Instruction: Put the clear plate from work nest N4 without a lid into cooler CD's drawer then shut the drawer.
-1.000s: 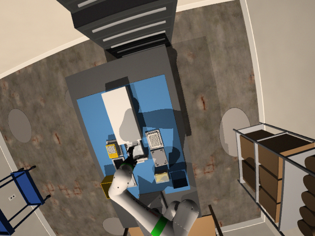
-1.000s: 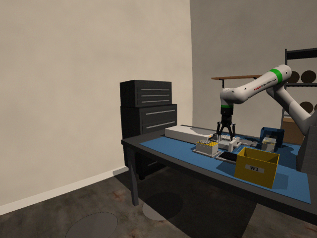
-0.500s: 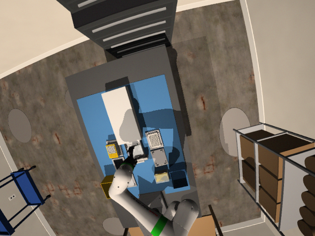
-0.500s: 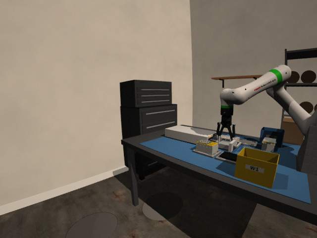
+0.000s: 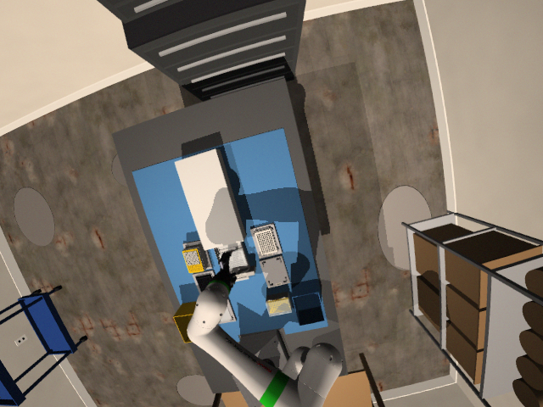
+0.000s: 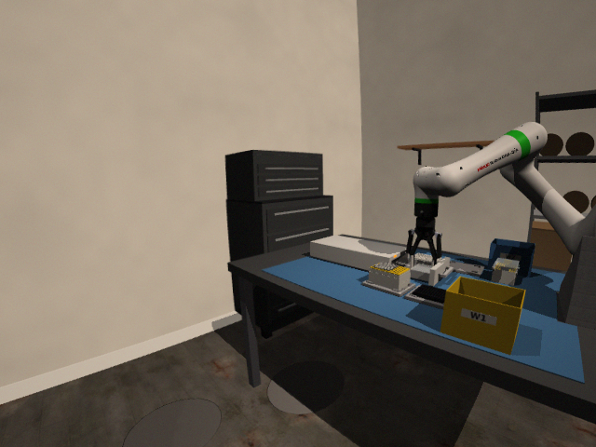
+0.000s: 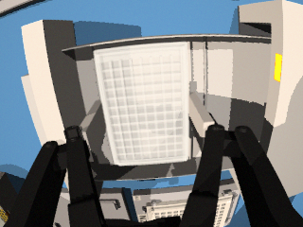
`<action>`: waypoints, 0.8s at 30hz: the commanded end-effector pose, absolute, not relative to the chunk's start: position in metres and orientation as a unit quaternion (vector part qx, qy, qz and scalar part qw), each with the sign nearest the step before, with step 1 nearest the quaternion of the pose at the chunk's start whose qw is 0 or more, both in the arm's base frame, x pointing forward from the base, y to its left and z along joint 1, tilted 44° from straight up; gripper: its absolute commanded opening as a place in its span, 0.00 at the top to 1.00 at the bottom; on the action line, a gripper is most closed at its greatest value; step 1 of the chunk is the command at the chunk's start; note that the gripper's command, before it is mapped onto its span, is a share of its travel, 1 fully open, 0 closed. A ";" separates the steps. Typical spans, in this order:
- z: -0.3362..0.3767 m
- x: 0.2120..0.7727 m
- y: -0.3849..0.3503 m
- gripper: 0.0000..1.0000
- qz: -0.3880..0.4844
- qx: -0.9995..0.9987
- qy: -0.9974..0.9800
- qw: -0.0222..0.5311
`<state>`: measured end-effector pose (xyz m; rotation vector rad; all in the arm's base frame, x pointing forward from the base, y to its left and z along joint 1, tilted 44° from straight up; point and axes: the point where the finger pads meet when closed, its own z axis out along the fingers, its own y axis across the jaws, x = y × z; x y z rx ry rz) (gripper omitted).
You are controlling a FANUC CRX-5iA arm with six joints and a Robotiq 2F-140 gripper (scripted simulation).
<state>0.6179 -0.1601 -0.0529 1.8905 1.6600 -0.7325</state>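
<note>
The clear plate (image 7: 142, 104), a pale grid of wells, is between the fingers of my gripper (image 7: 146, 108), which is shut on its two long edges. It is low over the grey floor of the cooler CD's open drawer (image 7: 208, 89), long side across the drawer. I cannot tell if it touches the floor. The amber lamp (image 7: 278, 66) is lit on the cream housing. In the overhead view the gripper (image 5: 227, 263) stands at the drawer (image 5: 243, 266) in front of the long white housing (image 5: 205, 197). In the side view the gripper (image 6: 423, 257) points straight down into the drawer (image 6: 435, 270).
A yellow-topped tip box (image 5: 192, 259) stands just left of the drawer. A white well plate (image 5: 266, 240) and an empty grey plate nest (image 5: 275, 270) lie to its right. The yellow bin W1 (image 6: 482, 312) and a blue bin (image 5: 308, 309) stand near the bench's near end.
</note>
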 end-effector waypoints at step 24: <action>-0.053 0.621 -0.161 1.00 -0.270 0.697 0.612 0.257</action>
